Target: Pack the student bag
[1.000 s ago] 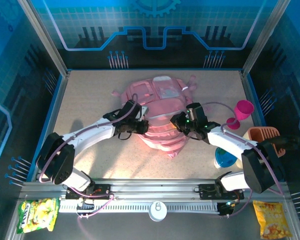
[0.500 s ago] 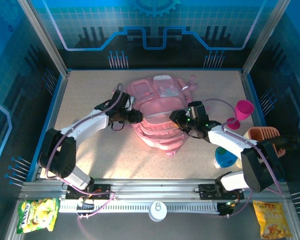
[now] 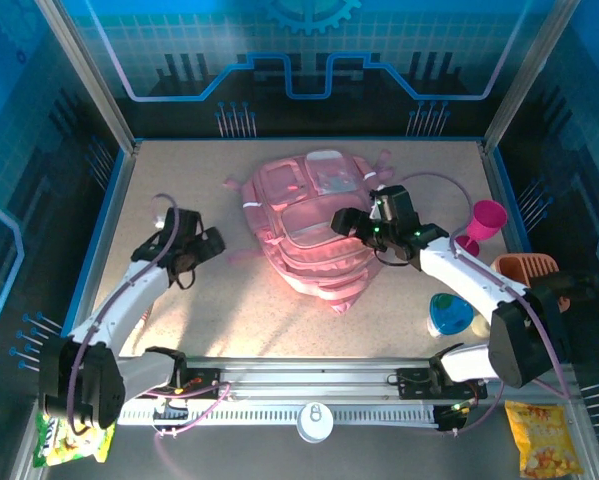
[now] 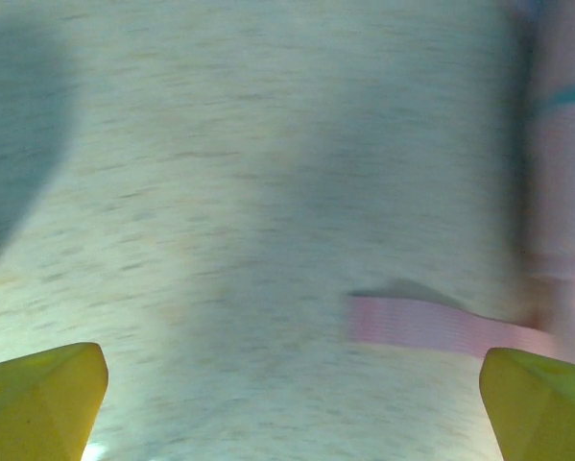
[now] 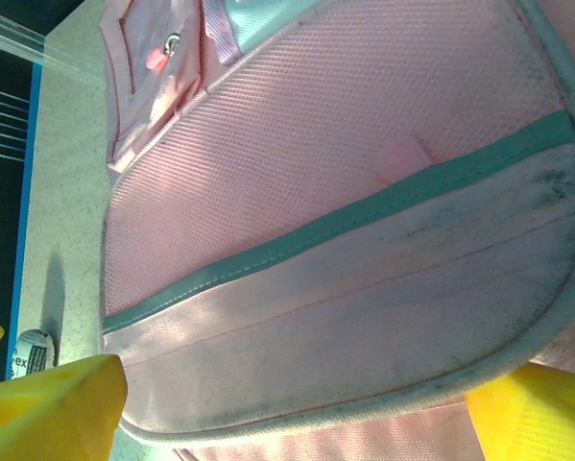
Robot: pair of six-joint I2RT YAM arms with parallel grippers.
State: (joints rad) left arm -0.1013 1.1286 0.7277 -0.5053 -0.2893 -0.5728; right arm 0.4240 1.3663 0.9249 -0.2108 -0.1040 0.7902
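1. The left gripper (image 3: 196, 250) stood over bare worktop (image 3: 169, 180), jaws spread wide and empty. In its wrist view the yellow fingertips (image 4: 42, 399) sat at opposite bottom corners, with speckled surface between them.
2. Just ahead of that gripper a flat pink strap (image 4: 431, 327) lay on the worktop, running off to the right towards a blurred pink edge with a teal stripe.
3. The right gripper (image 3: 345, 222) sat over the right side of the student bag (image 3: 309, 235), also opened wide. In its wrist view the yellow fingertips (image 5: 52, 403) flanked a rounded pocket edge of the bag, and I could not tell whether they touched the fabric.
4. That wrist view showed pink mesh fabric crossed by a teal stripe (image 5: 364, 206), grey piping along the curved pocket rim, and a small zip pull (image 5: 172, 43) near the top left.
5. The student bag lay flat in the middle of the worktop, towards the far edge, with pale straps trailing from its far right corner. It lay well apart from the left gripper and under the right one.
6. To the right of the bag stood a magenta goblet cup (image 3: 487, 220). Nearer the arm bases were an orange slotted basket (image 3: 524, 268) and a round blue object (image 3: 449, 315), the basket partly hidden by the right arm.
7. In front of the rail lay two snack packets — a yellow-green packet (image 3: 74, 428) at the left and an orange-yellow packet (image 3: 544, 437) at the right.
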